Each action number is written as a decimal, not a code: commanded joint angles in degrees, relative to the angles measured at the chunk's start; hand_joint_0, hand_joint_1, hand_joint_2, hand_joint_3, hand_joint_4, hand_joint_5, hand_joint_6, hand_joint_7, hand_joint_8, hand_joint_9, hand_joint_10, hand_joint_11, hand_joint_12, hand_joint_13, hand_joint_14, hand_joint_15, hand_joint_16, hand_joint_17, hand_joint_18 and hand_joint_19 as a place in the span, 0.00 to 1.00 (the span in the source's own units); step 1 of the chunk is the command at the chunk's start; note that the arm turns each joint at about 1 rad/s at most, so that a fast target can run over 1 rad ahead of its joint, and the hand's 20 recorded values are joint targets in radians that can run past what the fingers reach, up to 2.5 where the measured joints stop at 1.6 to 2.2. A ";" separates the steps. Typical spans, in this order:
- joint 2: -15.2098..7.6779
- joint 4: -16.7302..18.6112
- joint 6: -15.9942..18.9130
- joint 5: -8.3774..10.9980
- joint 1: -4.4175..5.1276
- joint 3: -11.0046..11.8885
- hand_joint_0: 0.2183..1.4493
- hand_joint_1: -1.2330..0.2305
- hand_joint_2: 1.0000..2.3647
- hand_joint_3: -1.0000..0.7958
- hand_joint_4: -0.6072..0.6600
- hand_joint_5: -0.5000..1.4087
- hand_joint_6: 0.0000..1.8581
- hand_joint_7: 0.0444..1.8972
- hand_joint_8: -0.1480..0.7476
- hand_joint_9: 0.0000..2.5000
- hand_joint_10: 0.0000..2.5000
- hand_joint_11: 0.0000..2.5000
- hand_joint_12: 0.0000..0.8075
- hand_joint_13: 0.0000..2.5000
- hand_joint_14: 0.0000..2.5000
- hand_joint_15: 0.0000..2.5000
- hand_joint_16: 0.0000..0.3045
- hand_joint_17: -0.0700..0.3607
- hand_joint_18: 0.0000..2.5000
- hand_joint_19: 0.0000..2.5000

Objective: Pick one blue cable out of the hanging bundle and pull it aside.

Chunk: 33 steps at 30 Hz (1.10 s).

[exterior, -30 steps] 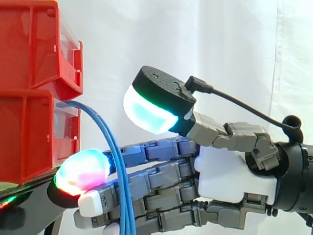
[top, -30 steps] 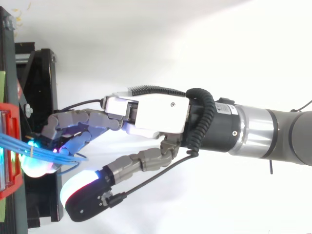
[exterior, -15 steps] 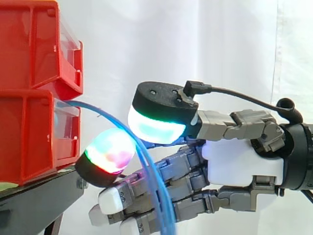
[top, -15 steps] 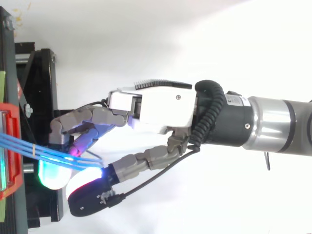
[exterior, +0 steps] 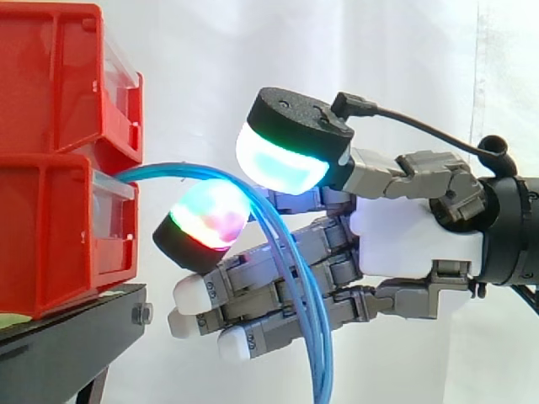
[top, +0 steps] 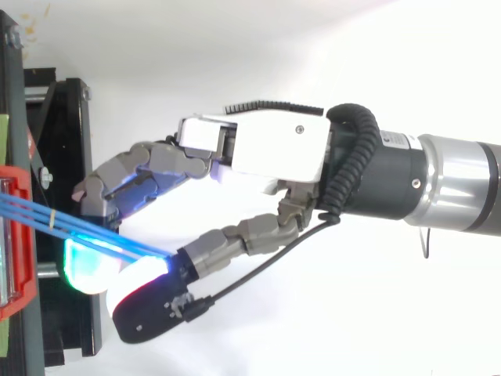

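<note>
Side view: a grey-and-white robot hand (exterior: 413,244) is held just short of the stacked red plastic bins (exterior: 59,168), its fingers half curled. A bundle of thin blue cables (exterior: 290,269) arcs out of the lower bin's front and away from the bins. It passes through the narrow gap between one raised finger's many-coloured glowing pad (exterior: 210,220) and the thumb's cyan-and-green pad (exterior: 282,164) above it, and the hand pinches the bundle there. Beyond the pinch the strands drop in front of the lower fingers, whose white tips point towards the bins, and leave at the bottom edge. Several strands lie together in the grip; whether one is held apart cannot be told. The bins sit on a black metal stand (exterior: 67,345) before a white curtain (exterior: 404,67)

Top view: the blue cables (top: 94,233) run straight from the red bins (top: 23,290) out to the hand (top: 274,149), with a pale tie (top: 51,214) binding them close to the bins. They pass over the green-white finger pad (top: 88,266) and end at the far end of the thumb's pad, beyond the stand's edge farthest from the bins
</note>
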 commanded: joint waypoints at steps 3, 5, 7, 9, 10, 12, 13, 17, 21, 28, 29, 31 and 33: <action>-0.07 -0.05 -0.51 2.10 -0.33 0.02 0.23 0.42 0.00 0.29 0.61 0.20 0.39 0.48 0.48 0.27 0.00 0.09 0.46 0.17 0.00 0.07 0.18 0.45 0.17 0.16; -0.34 -0.05 -0.68 2.54 -0.33 0.02 0.23 0.42 0.00 0.29 0.61 0.20 0.39 0.49 0.48 0.27 0.00 0.09 0.46 0.17 0.00 0.07 0.18 0.45 0.17 0.16; -0.60 0.04 -0.77 2.54 -0.33 0.02 0.23 0.43 0.00 0.29 0.61 0.20 0.38 0.50 0.49 0.27 0.00 0.10 0.47 0.17 0.00 0.07 0.18 0.45 0.17 0.16; -1.30 0.04 -0.51 2.54 -0.25 0.11 0.22 0.43 0.00 0.29 0.60 0.20 0.38 0.51 0.49 0.27 0.00 0.10 0.47 0.17 0.00 0.07 0.18 0.45 0.17 0.16; -1.30 0.13 -0.51 2.54 -0.25 0.02 0.22 0.44 0.00 0.29 0.61 0.20 0.38 0.51 0.49 0.27 0.00 0.10 0.47 0.17 0.00 0.07 0.18 0.45 0.17 0.16; -1.65 0.30 -0.51 2.54 -0.16 0.11 0.22 0.44 0.00 0.29 0.60 0.21 0.37 0.51 0.49 0.27 0.00 0.10 0.47 0.17 0.00 0.07 0.18 0.45 0.17 0.16; -2.01 0.30 -0.42 2.54 -0.16 0.20 0.22 0.44 0.00 0.29 0.61 0.21 0.37 0.51 0.49 0.28 0.00 0.10 0.47 0.17 0.00 0.07 0.18 0.45 0.17 0.16; -2.01 0.57 -0.15 2.54 -0.07 0.28 0.23 0.44 0.00 0.29 0.60 0.21 0.37 0.53 0.49 0.28 0.00 0.10 0.47 0.17 0.00 0.07 0.18 0.45 0.17 0.16; -2.01 -0.22 -0.15 2.54 -0.25 0.90 0.23 0.44 0.00 0.29 0.60 0.21 0.37 0.53 0.49 0.28 0.00 0.10 0.46 0.18 0.00 0.07 0.18 0.45 0.17 0.16; -2.01 -0.49 -0.42 2.71 -0.33 0.99 0.23 0.45 0.00 0.29 0.61 0.21 0.34 0.57 0.48 0.28 0.00 0.10 0.47 0.18 0.00 0.07 0.18 0.45 0.17 0.17; -2.01 -0.66 -0.42 2.98 -0.33 0.99 0.23 0.45 0.00 0.29 0.61 0.21 0.34 0.56 0.49 0.28 0.00 0.10 0.47 0.18 0.00 0.07 0.18 0.45 0.17 0.16; -2.09 -0.93 -0.42 3.15 -0.42 0.99 0.23 0.47 0.00 0.29 0.62 0.22 0.31 0.61 0.49 0.28 0.00 0.10 0.47 0.18 0.00 0.07 0.18 0.45 0.17 0.17; -2.09 -1.81 -0.42 3.59 -0.33 0.99 0.23 0.48 0.00 0.29 0.63 0.22 0.28 0.65 0.49 0.28 0.00 0.10 0.47 0.18 0.00 0.07 0.18 0.45 0.17 0.16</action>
